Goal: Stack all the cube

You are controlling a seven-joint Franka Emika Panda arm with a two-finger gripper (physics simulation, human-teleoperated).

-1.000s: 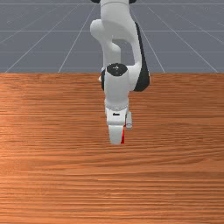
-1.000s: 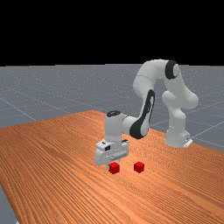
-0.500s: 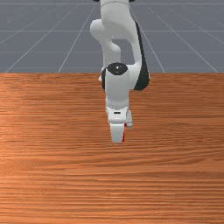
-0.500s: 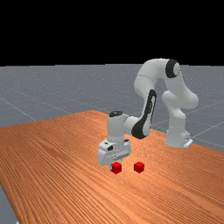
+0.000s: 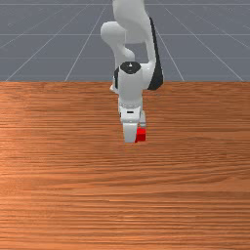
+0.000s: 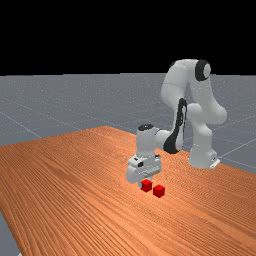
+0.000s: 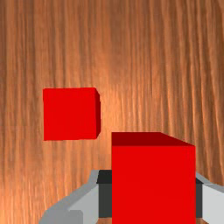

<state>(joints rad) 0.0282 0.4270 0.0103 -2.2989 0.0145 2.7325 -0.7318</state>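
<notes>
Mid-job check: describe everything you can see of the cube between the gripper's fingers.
The held cube is plain bright red, opaque and unmarked, with flat faces and crisp edges; one side face looks darker. Its material can't be told. The gripper's two dark finger pads press it from opposite sides. It looks level, and appears raised above the table, since it looms larger than the other red cube in the wrist view. It sits beside that cube, a gap between them, not stacked.

Plain red is shown by the held cube [image 7: 153, 186] and by the second cube [image 7: 70, 113] near the claw [image 6: 141, 183]. The claw is finished in white and grey, its pads [image 7: 105, 199] in dark grey. The desk [image 5: 195, 195] beneath is patterned with streaked orange-brown grain.
</notes>
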